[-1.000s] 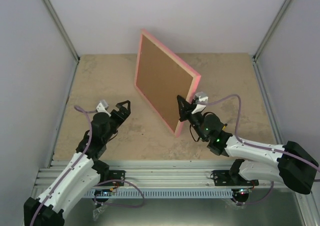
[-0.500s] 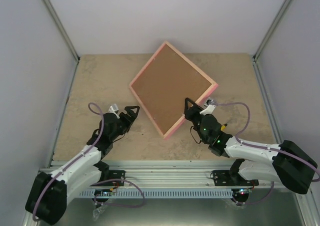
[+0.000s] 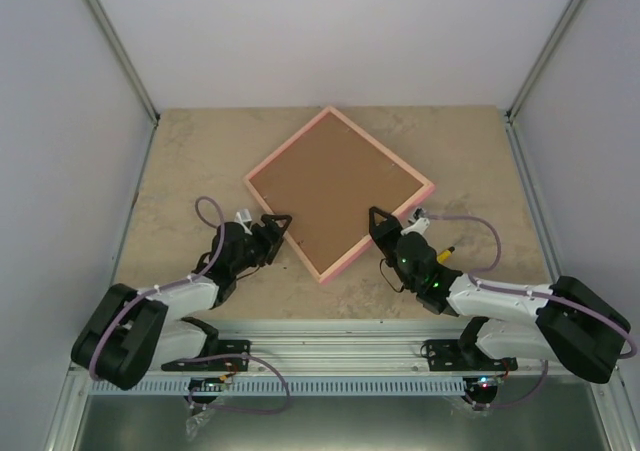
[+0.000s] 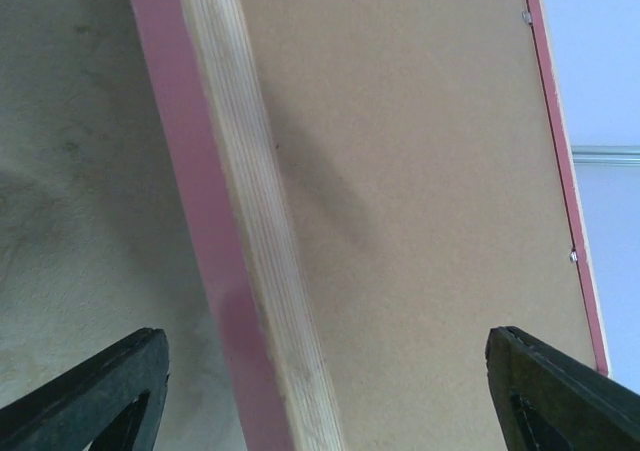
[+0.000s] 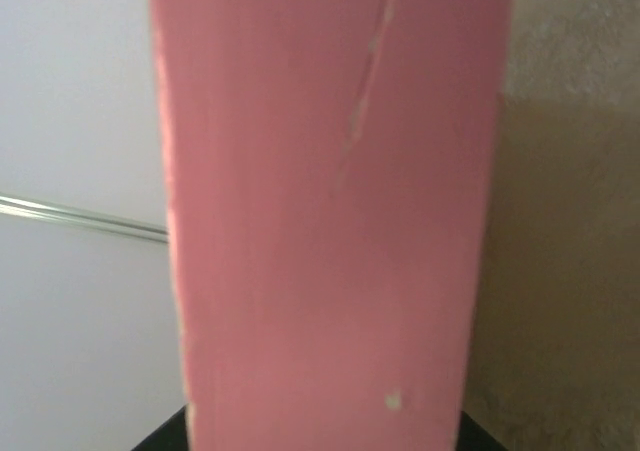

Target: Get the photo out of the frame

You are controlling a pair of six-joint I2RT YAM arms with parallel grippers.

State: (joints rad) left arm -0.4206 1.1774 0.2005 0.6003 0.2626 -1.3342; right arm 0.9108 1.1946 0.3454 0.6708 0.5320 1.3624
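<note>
While wide apart, left fingers (image 4: 90,391) astride frame (image 4: 400,171)

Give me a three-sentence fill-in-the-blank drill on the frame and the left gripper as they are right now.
The frame has its ___ back facing up. Its narrow border is coloured ___. The left gripper, by the frame's near edge, has its jaws ___.
Missing words: brown; pink; open.
</note>
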